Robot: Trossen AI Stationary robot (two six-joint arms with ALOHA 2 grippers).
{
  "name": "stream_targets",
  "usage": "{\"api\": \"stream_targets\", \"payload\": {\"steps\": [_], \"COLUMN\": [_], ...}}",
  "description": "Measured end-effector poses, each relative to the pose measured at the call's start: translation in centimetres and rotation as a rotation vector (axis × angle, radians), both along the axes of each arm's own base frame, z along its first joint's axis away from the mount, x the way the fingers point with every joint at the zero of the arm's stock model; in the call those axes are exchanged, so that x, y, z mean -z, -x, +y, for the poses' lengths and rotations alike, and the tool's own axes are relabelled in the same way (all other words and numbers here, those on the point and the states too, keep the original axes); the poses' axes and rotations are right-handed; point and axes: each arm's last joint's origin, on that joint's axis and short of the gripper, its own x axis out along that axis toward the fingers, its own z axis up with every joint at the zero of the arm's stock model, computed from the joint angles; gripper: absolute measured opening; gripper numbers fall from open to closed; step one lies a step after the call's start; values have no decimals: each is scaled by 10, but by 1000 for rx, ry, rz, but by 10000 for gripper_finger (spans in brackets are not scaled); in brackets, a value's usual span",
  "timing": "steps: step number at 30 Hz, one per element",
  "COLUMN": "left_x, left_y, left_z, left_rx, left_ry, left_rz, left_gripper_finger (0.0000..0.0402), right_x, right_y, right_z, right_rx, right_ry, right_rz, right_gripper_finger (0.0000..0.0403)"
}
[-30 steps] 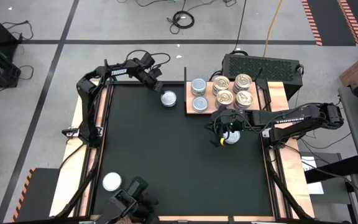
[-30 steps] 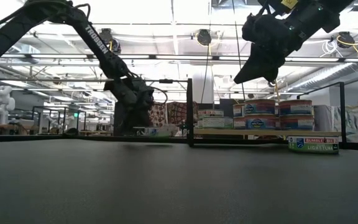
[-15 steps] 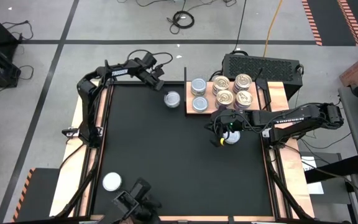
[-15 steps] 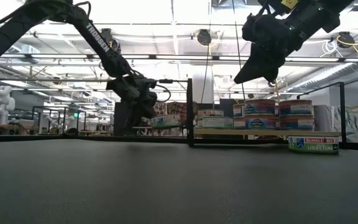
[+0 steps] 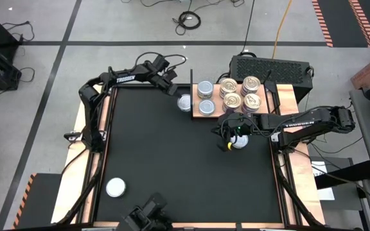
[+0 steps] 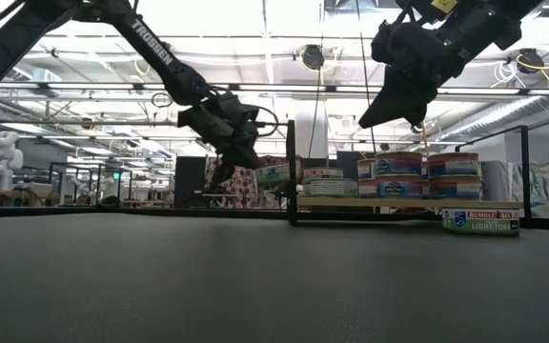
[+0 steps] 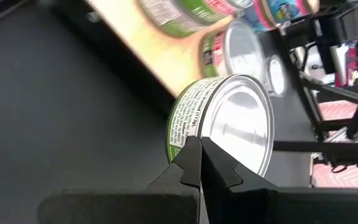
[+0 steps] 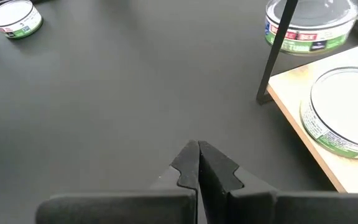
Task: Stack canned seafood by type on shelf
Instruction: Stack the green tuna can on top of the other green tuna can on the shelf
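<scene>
Your left tool (image 5: 174, 90) is carrying a silver-topped can (image 5: 184, 102) in the upper middle of the high view, just beside the left edge of the shelf (image 5: 208, 114). In the left wrist view the fingers (image 7: 191, 163) look pressed together on the can's (image 7: 229, 127) rim, pinching only a thin lip (so the hold is slight). In the low view the can (image 6: 276, 172) is hanging tilted at about the height of the cans already on the shelf (image 6: 408, 202).

The main risk: with a rim pinch, the can may be swinging or slipping as you are moving it across. A thin black post (image 5: 191, 90) is standing at the shelf's left edge, right in the can's path; clipping it could knock the can loose.

Two silver cans (image 5: 205, 88) are already sitting at the shelf's left end, with the gold pull-tab cans (image 5: 241, 94) to their right. Coming in low could shove those silver cans into the gold ones and mix the types.

Your right tool (image 5: 227, 146) is hovering with its fingers together and empty at centre right of the high view, just beside a can (image 5: 239, 142) on the black mat (image 5: 172, 160); another can (image 5: 115, 187) is lying at lower left.
</scene>
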Motion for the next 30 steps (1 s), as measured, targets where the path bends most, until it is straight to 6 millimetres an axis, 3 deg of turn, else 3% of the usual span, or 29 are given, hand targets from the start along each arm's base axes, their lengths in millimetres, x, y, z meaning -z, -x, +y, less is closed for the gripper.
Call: {"api": "stream_targets", "payload": {"steps": [30], "left_x": [-12], "left_y": [-54], "left_z": [-34], "left_rx": [-120], "left_ry": [-67], "left_rz": [-51], "left_gripper_finger": [0], "right_x": [2], "right_y": [1], "right_z": [0], "right_rx": [6], "right_ry": [-8], "right_rz": [20], "right_gripper_finger": [0]}}
